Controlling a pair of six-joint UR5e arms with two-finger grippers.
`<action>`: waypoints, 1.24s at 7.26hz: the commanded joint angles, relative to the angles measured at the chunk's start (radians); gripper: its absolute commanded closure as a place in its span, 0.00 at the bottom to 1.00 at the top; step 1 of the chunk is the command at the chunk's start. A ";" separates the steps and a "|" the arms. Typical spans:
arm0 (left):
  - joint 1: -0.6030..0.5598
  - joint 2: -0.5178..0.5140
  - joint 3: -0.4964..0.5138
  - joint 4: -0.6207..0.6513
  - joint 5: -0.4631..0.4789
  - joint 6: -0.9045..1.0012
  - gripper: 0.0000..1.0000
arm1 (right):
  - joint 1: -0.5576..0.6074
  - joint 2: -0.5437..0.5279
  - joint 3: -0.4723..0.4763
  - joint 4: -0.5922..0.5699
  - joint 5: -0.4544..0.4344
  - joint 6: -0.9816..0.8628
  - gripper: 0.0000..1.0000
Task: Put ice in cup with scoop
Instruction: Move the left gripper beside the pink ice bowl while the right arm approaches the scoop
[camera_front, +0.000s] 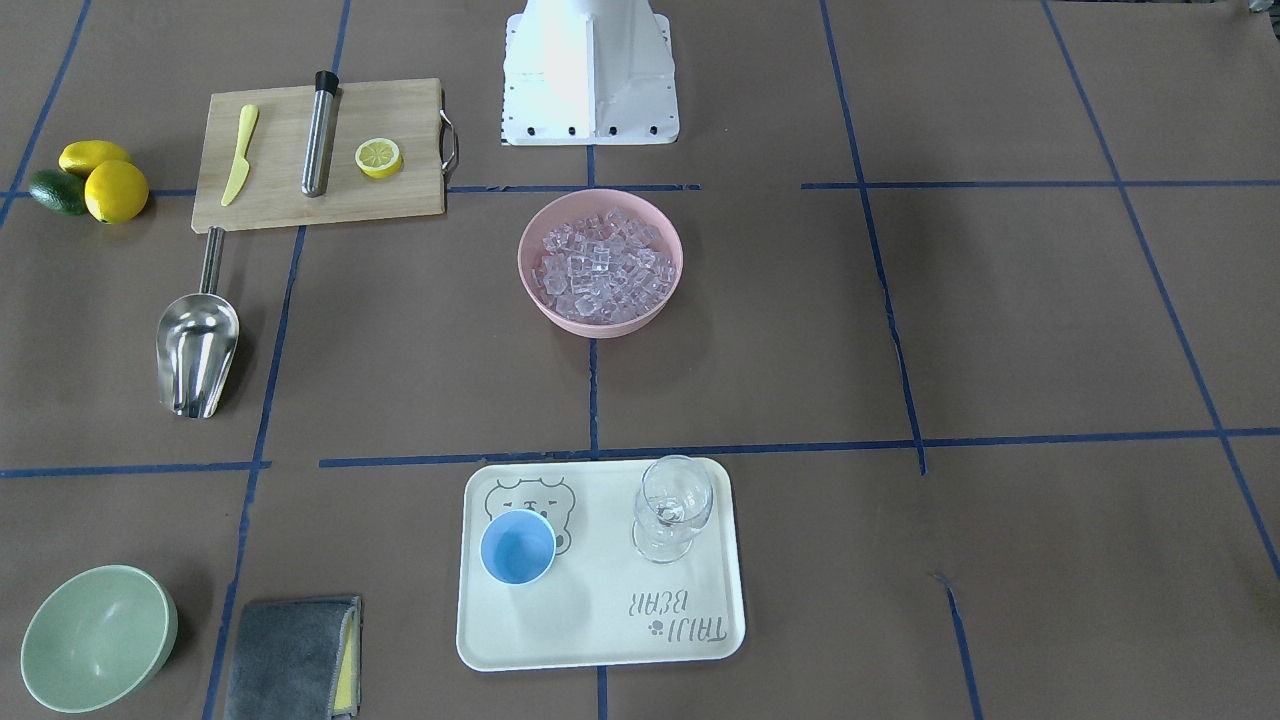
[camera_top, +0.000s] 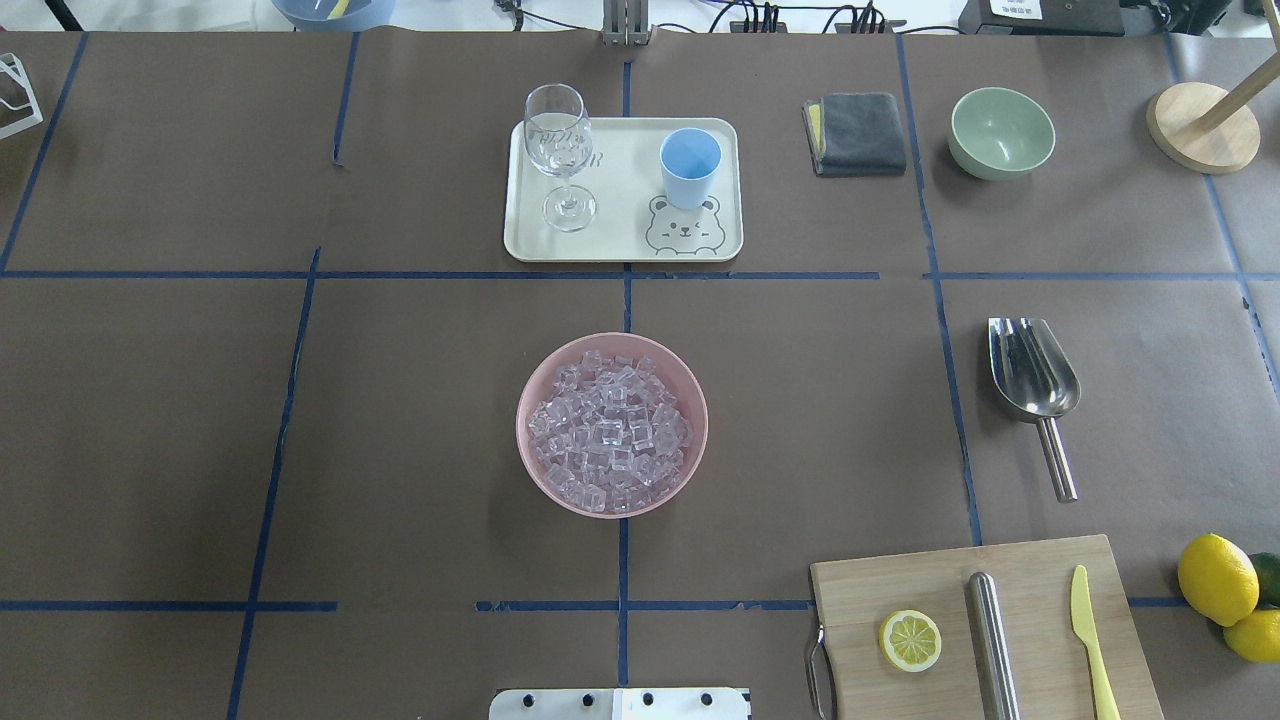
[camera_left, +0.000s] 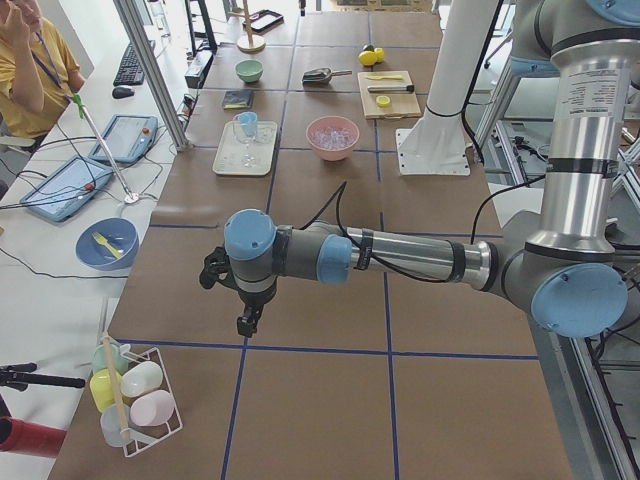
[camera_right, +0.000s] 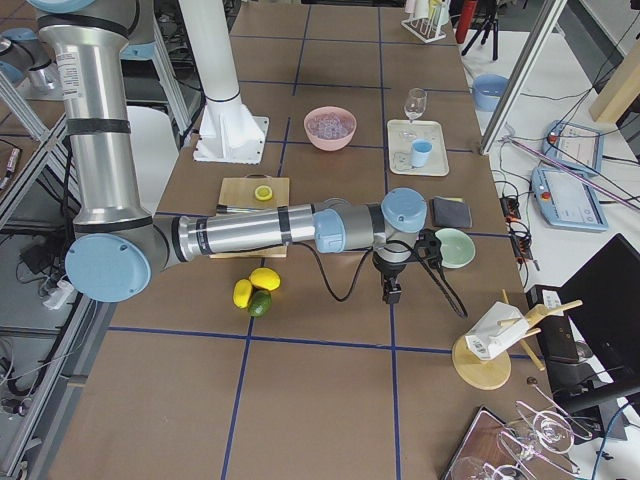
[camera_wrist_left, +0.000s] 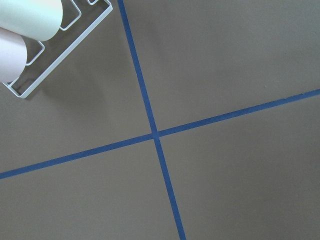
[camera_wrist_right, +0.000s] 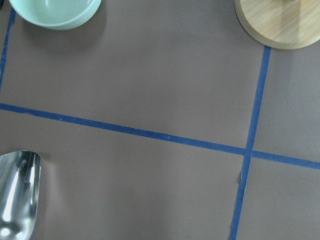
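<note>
While the scoop (camera_top: 1035, 380) lies on the bench (camera_top: 400, 420) at the right, the ice (camera_top: 610, 430) fills the pink bowl (camera_top: 522, 420) at centre and the cup (camera_top: 690, 165) stands on the far tray (camera_top: 620, 230). Whether the left hand (camera_left: 245, 322) or the right hand (camera_right: 389, 293) is wide or narrow cannot be told from the side views.

"TAIJI BEAR" on the tray (camera_front: 520, 630)

Bright, even light from overhead leaves only soft, faint shadows on the table. The scoop (camera_front: 197, 350) glints with reflections, and the robot's white base (camera_front: 588, 70) is washed out. Every view is sharp.
</note>
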 joint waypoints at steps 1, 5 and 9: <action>0.002 0.007 -0.064 -0.008 -0.008 0.011 0.00 | -0.001 -0.007 0.002 0.003 0.008 -0.011 0.00; 0.352 -0.029 -0.093 -0.201 -0.085 0.000 0.00 | -0.044 -0.078 0.000 0.268 0.014 0.003 0.00; 0.641 -0.091 -0.038 -0.697 -0.079 0.003 0.00 | -0.079 -0.079 0.006 0.290 0.037 0.102 0.00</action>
